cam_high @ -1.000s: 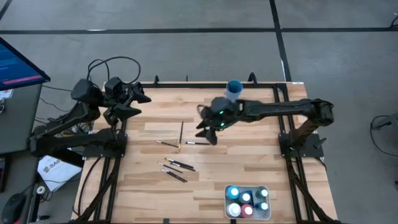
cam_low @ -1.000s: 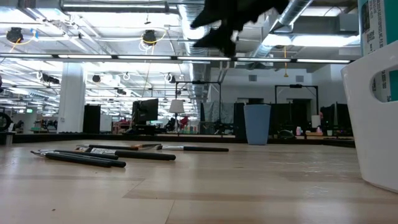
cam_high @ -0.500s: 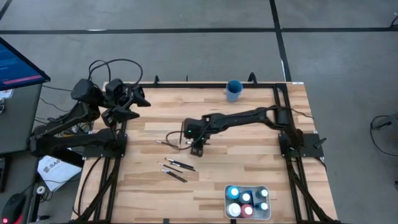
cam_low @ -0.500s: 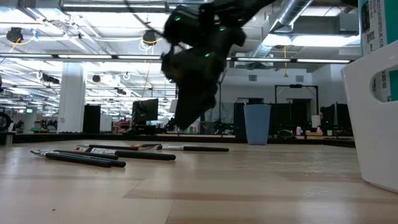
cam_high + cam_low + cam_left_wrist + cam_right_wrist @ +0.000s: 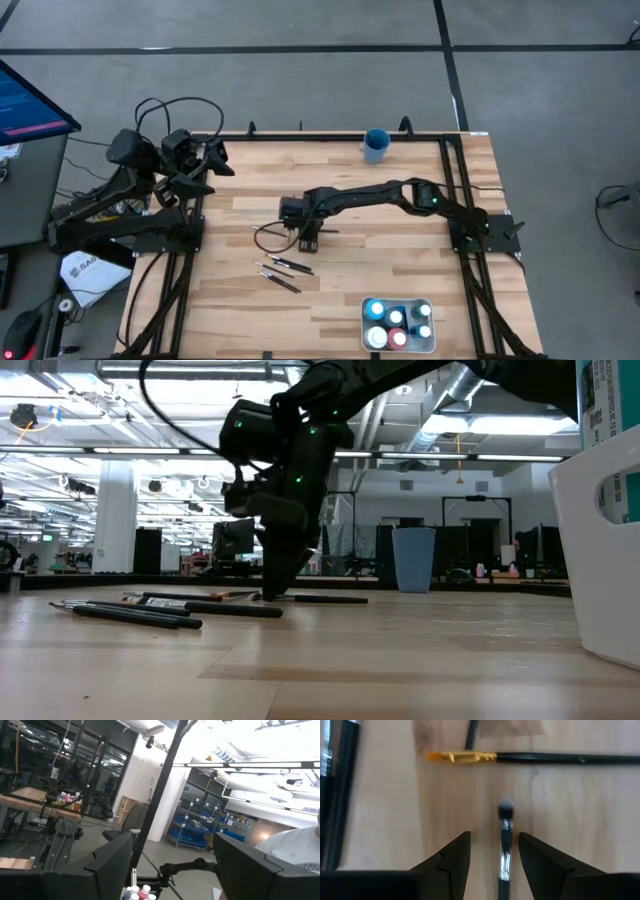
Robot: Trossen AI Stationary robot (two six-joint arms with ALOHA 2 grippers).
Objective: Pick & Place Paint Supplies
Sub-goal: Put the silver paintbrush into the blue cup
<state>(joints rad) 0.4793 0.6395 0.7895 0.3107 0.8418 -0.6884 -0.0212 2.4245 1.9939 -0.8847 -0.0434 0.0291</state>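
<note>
Paintbrush [image 5: 505,847] lies flat on desk [image 5: 400,250] near its middle, dark bristle tip pointing away from my wrist, handle running between my right fingers [image 5: 451,857]. Fingers spread either side of it, not yet touching. Second brush with orange-gold ferrule [image 5: 470,757] lies crosswise just beyond. More brushes [image 5: 280,272] nearby toward front. Paint bottles [image 5: 397,323] sit in white tray [image 5: 430,345] at front right. My left fingers [image 5: 110,865] spread, raised off desk's back-left corner.

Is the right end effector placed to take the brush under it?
Probably yes: the right end effector straddles the paintbrush on the table, fingers either side, nothing between.
</note>
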